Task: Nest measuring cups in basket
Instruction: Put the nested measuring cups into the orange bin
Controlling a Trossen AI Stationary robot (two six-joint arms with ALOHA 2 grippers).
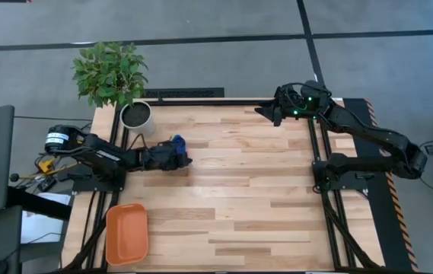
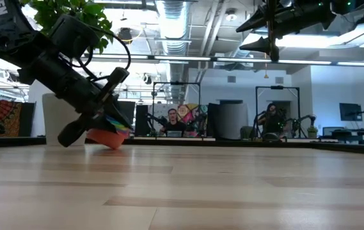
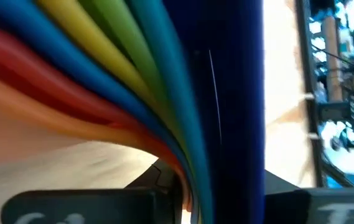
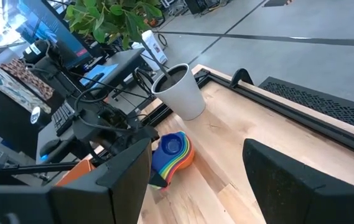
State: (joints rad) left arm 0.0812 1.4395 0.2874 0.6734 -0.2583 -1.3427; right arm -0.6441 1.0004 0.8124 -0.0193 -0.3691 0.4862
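Cups look already nested: left gripper (image 1: 176,154) has its jaws clamped on the measuring cups (image 4: 172,155). Basket (image 1: 127,234) sits well apart, empty. Right gripper (image 1: 271,112) waits, jaws wide.

Cups far from the basket
The measuring cups (image 1: 176,149) sit at nine o'clock on the table (image 1: 239,190); the basket (image 1: 127,233) lies at seven o'clock.

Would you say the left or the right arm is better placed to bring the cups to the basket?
Left. Its gripper is at the stacked cups, apparently gripping them, on the basket's side of the table. The right gripper is raised at the far corner.
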